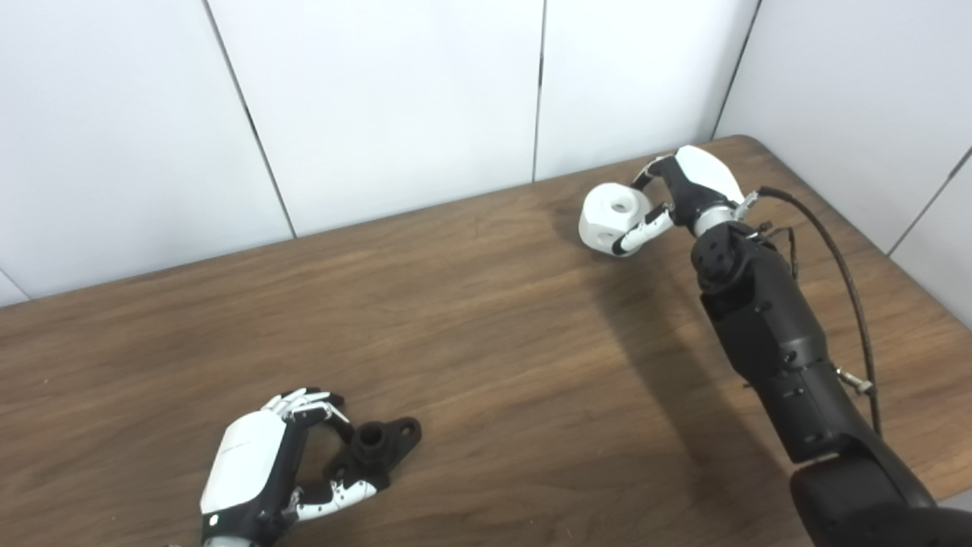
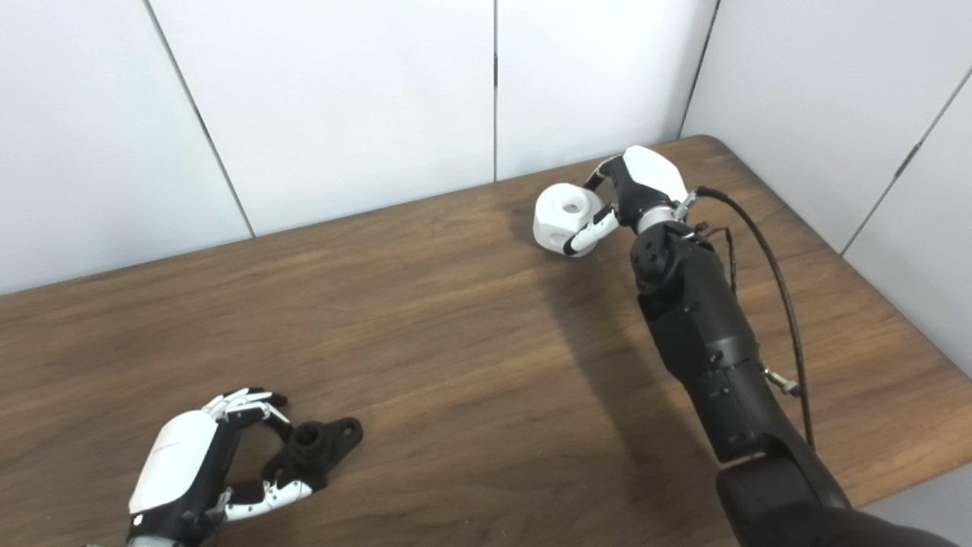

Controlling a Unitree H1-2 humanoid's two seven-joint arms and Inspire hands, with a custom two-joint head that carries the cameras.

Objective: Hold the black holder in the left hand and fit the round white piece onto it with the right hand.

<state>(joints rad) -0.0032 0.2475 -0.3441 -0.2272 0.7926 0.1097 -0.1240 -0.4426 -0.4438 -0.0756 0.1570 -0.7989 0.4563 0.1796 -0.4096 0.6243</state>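
Note:
The black holder (image 1: 376, 448) lies on the wooden table (image 1: 486, 342) at the near left, a short tube with flat lugs. My left hand (image 1: 266, 463) curls around its left side, fingers and thumb touching it, and it still rests on the table. The round white piece (image 1: 611, 218), with a hole in its top, sits at the far right of the table. My right hand (image 1: 683, 194) is closing on its right side, thumb under the front and fingers behind. Whether the piece is lifted off the wood I cannot tell.
White wall panels (image 1: 380, 99) stand right behind the table's far edge, and another wall (image 1: 873, 99) runs along its right edge. A black cable (image 1: 850, 289) loops beside my right forearm. Bare wood lies between the two hands.

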